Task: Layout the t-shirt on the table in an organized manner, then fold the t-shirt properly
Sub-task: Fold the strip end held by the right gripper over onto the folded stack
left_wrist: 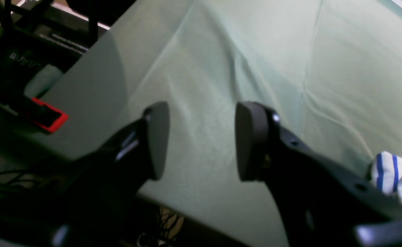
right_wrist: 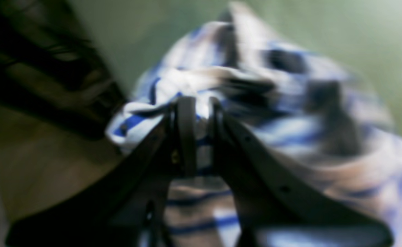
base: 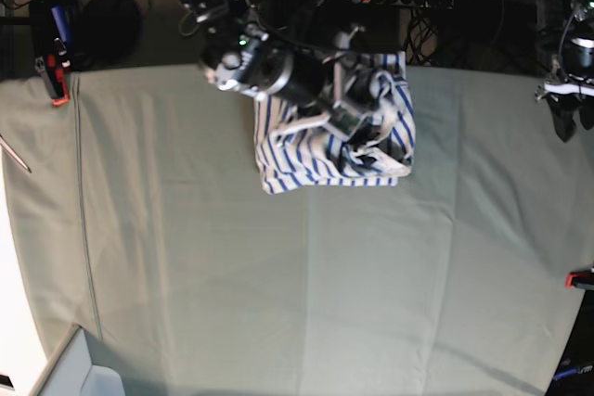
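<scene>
The right wrist view is very blurry all over, maybe from fast moving. The left wrist view is dim, dark at the lower left. The base view is clear, with white glare at its lower left.

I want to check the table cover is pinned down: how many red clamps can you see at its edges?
2: one red clamp at the base view's upper-left table corner, another at the right edge. Others may be hidden.
</scene>
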